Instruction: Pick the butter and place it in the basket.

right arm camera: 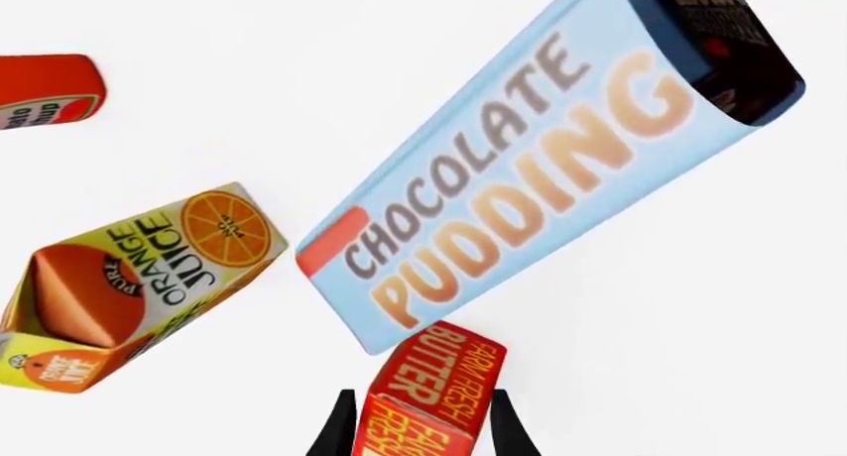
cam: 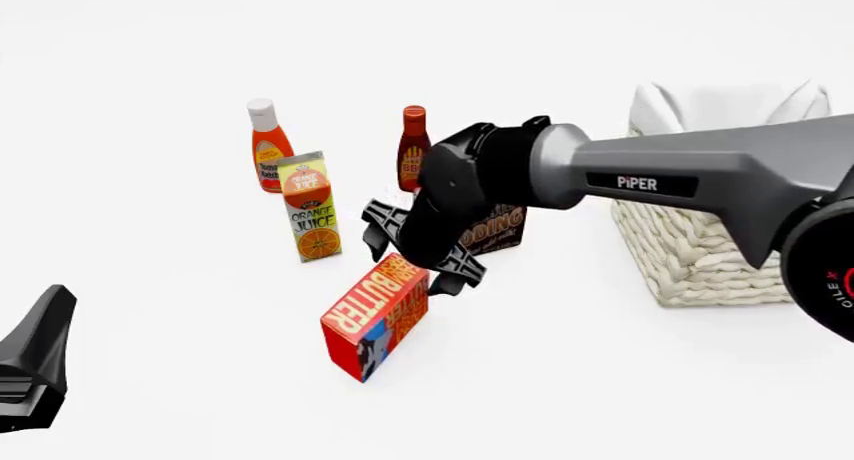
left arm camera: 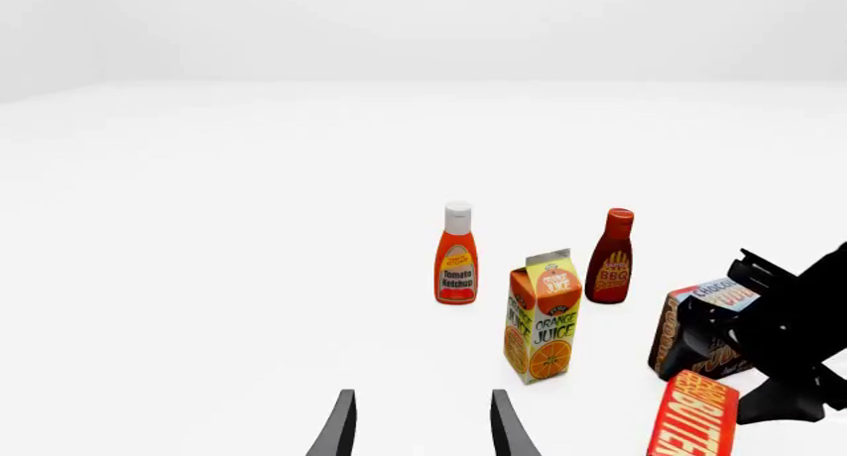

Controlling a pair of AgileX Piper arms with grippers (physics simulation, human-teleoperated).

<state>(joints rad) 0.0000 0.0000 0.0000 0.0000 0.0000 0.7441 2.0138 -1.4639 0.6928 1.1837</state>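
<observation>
The butter [cam: 378, 315] is a red carton with pale lettering, tilted, in front of the chocolate pudding box [cam: 497, 228]. My right gripper [cam: 416, 265] is shut on the butter's upper end; in the right wrist view the butter [right arm camera: 426, 392] fills the gap between the fingers [right arm camera: 337, 431]. I cannot tell whether its lower end touches the table. The basket [cam: 707, 250], woven with a white liner, stands at the right. My left gripper [cam: 34, 370] is low at the front left, open and empty, as the left wrist view [left arm camera: 423, 426] shows.
The orange juice carton [cam: 311, 208], ketchup bottle [cam: 271, 145] and BBQ sauce bottle [cam: 412, 150] stand behind and left of the butter. The pudding box [right arm camera: 530, 178] lies close beyond the butter's end. The right arm spans from the right over the space beside the basket.
</observation>
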